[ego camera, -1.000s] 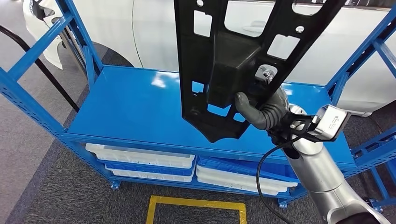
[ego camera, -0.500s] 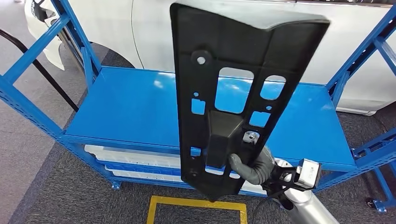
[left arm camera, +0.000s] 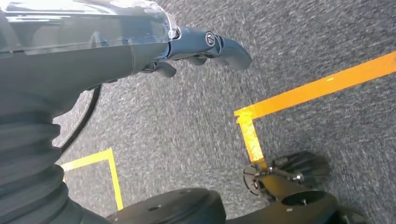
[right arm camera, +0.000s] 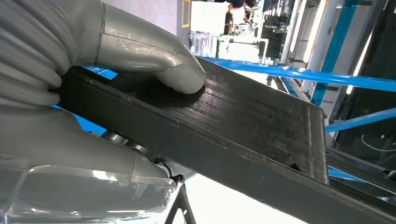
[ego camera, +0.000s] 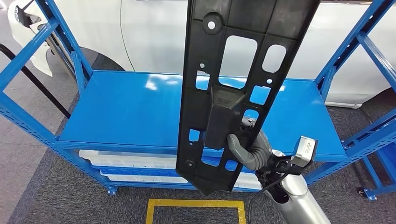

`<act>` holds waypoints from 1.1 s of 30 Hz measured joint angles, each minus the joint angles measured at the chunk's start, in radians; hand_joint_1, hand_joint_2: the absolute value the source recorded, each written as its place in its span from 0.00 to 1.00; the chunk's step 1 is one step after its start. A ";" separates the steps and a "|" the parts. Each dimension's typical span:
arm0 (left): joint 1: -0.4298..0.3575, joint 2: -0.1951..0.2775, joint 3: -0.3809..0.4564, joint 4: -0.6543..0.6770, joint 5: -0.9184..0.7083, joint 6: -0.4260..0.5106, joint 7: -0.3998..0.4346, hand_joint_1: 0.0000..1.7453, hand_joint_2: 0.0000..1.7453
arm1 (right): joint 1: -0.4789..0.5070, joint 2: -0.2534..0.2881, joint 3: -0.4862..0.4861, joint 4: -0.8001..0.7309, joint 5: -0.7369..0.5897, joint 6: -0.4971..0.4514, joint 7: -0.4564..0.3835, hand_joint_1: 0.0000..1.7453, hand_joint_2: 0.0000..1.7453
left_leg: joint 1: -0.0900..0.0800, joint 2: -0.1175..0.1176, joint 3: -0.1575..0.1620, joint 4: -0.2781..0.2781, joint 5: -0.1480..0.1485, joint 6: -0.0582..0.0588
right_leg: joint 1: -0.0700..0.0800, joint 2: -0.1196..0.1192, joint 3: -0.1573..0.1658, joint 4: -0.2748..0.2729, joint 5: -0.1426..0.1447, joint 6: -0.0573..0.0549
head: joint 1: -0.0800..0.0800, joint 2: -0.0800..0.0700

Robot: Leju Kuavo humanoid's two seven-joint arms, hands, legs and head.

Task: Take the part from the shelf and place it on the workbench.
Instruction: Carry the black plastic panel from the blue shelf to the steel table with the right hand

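Observation:
A long black plastic part (ego camera: 219,84) with several cut-outs stands upright in front of the blue shelf (ego camera: 126,107), its lower tip below the shelf's front edge. My right hand (ego camera: 247,148) grips it near the raised block at its lower middle. In the right wrist view the grey thumb (right arm camera: 159,60) presses on the part's black edge (right arm camera: 243,126). My left hand (left arm camera: 205,46) hangs over the grey carpet with its fingers open, holding nothing.
A white car (ego camera: 154,37) stands behind the shelf. White trays (ego camera: 135,161) lie on the shelf's lower level. Blue uprights (ego camera: 359,42) frame both sides. A yellow floor marking (ego camera: 196,205) lies on the carpet in front of the shelf.
The part came down and toward me off the shelf, then rose a little, and now stands more upright. The camera has shifted slightly, so the shelf sits further left in view.

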 joint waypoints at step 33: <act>0.001 0.006 0.002 0.000 0.020 -0.059 -0.006 0.00 1.00 | 0.019 0.034 -0.049 -0.028 0.030 -0.012 -0.002 1.00 1.00 | -0.005 0.034 0.042 -0.013 -0.021 0.019 | -0.006 -0.048 -0.111 0.091 -0.012 0.017 | 0.000 0.000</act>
